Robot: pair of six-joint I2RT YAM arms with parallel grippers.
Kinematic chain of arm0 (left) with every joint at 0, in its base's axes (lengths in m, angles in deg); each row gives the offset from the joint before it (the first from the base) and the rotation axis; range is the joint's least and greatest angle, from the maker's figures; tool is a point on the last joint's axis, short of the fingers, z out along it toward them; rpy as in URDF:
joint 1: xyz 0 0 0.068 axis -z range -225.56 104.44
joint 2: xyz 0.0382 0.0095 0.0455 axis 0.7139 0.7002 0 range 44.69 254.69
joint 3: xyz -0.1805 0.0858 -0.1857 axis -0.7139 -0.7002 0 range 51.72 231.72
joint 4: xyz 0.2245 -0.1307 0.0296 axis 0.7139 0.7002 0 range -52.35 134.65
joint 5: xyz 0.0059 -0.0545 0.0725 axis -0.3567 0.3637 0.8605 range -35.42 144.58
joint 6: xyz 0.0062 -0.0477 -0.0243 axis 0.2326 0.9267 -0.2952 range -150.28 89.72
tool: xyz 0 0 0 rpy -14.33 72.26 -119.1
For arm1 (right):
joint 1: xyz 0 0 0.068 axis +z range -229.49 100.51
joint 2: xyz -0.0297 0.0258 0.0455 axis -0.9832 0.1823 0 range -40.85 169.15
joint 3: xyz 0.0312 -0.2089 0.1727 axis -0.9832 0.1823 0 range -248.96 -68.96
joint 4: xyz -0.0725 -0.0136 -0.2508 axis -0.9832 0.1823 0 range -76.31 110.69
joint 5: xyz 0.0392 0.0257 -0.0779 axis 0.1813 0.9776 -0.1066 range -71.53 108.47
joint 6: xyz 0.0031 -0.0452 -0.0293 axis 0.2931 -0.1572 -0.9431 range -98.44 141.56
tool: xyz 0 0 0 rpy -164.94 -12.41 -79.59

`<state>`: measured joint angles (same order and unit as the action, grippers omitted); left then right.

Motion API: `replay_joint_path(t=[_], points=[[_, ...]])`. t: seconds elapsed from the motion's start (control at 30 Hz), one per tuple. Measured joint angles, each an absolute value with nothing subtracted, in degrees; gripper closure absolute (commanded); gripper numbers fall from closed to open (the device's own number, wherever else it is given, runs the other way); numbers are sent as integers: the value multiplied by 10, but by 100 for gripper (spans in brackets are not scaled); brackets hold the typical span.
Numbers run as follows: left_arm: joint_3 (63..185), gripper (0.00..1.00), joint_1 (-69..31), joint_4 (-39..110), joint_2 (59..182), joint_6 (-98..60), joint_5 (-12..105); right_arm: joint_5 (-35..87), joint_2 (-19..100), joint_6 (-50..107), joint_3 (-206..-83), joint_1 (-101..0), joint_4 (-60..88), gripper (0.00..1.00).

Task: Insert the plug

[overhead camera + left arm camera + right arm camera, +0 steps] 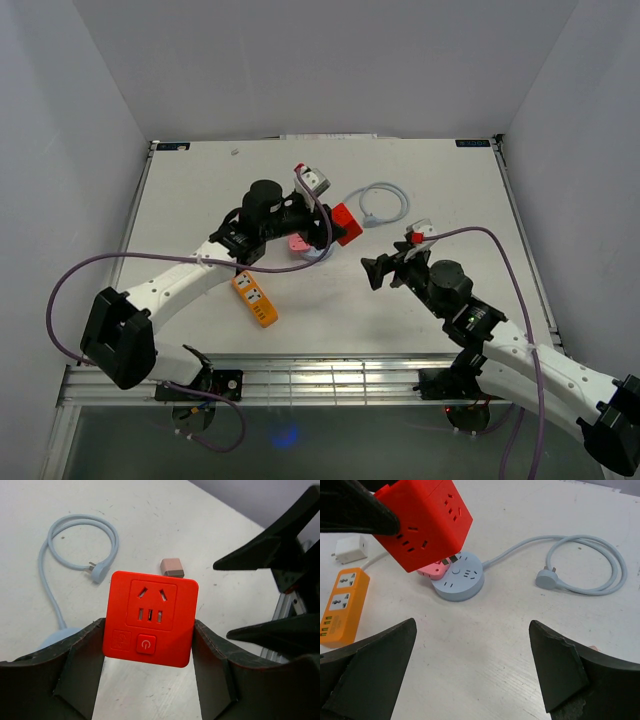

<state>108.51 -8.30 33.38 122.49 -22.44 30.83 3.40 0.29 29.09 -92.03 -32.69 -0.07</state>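
Left jaws are clamped on the red plastic cube socket (149,617), held off the desk (200,190); the pale-blue round-headed plug (546,577) lies flat right of that cube, nearer your wide-open, empty right jaws.

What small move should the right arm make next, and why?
Probably move the right gripper, whose jaws are open and empty, toward the pale blue plug lying free on the table at the end of its cable. The left gripper holds the red socket cube raised with a socket face showing, so a plug seems to be what is missing.
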Motion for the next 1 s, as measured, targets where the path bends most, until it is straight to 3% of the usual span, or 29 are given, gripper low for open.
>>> replay_joint_path(t=[0.43, 0.63, 1.0], points=[[1221, 100, -83, 524, 1329, -477, 293, 19, -4, 343, -844, -327, -34, 0], [1287, 100, -83, 584, 1392, -514, 295, 7, -17, 360, -817, -327, -42, 1], [1288, 100, -96, 590, 1460, -523, 293, -7, -46, 368, -803, -327, -49, 1]])
